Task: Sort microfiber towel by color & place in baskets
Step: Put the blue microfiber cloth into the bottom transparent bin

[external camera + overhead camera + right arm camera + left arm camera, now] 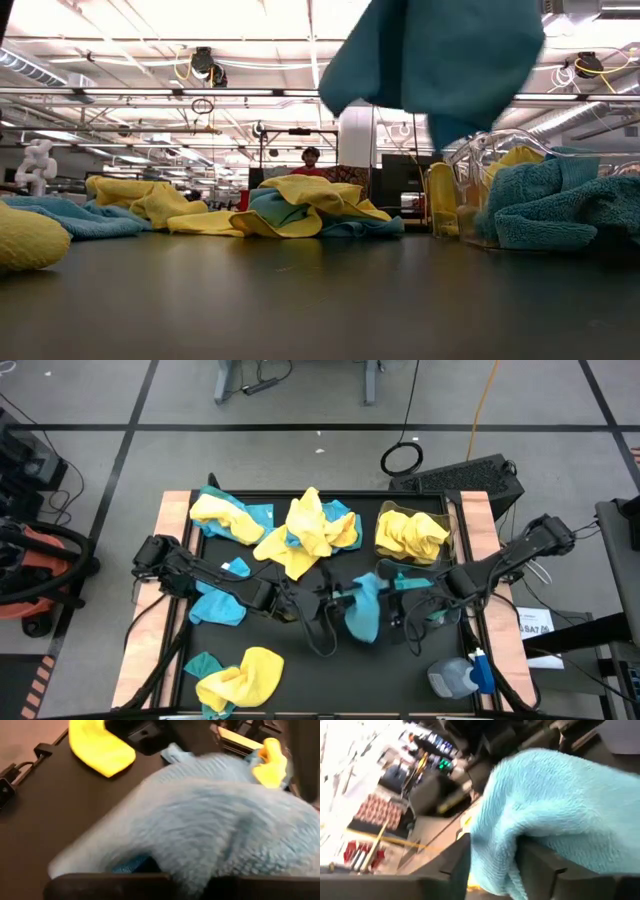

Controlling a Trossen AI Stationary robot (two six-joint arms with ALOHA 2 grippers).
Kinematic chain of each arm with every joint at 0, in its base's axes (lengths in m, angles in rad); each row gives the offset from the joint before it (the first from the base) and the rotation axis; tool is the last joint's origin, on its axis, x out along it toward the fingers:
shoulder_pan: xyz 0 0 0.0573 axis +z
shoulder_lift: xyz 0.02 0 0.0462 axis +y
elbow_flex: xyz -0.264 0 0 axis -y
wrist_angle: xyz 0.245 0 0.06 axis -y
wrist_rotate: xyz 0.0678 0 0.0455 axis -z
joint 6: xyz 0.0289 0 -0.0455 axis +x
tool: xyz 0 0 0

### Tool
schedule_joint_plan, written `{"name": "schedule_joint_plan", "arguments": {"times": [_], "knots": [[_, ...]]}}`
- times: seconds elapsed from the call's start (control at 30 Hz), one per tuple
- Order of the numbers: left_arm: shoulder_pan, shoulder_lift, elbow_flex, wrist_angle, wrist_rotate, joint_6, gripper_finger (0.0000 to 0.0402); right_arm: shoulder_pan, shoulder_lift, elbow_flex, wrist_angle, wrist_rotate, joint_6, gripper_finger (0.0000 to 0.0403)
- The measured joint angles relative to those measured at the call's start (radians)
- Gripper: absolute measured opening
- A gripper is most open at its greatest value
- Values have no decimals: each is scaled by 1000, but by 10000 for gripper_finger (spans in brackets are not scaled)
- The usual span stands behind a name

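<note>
Sorting is only partly along, as I am reading it — one clear basket [452, 520] at the far right of the table is holding a heap of yellow towels [408, 534], and the low view is showing a second clear bin [478, 150] with teal cloths [545, 205] piled in it close to the camera. Plenty is lying loose: a mixed yellow-and-teal pile [305, 532] at the far middle, another yellow and teal pair [228, 517] at the far left, a teal cloth [218, 605] near the left arm, and a yellow towel with a teal one [240, 678] at the near left edge. A grey bottle with a blue cap [460, 676] is resting at the near right, outside the job.

I am working both arms at the middle of the table, where one teal towel [364, 607] is hanging off the mat between them. The right gripper [392, 586] is clamped on that towel — its wrist view is filled with the teal pile draping over its dark fingers [115, 885]. The left gripper [330, 600] is touching the same cloth from the other side; its wrist view is showing the fabric lying between and over its fingers [545, 867], but I cannot tell whether they are pinching it or letting go. Judging from this, the towel is passing to the right arm for the teal bin, with most loose cloths waiting.
</note>
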Motion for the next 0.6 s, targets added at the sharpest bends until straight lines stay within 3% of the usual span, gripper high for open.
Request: {"name": "schedule_joint_plan", "arguments": {"times": [0.2, 0.6], "knots": [[-1, 0, 0, -56, -8, -61, 218, 0, -90, 0, -65, 5, 29, 1], [-2, 0, 0, -173, -10, -182, 224, 1, -217, 0, -141, 7, 43, 0]]}}
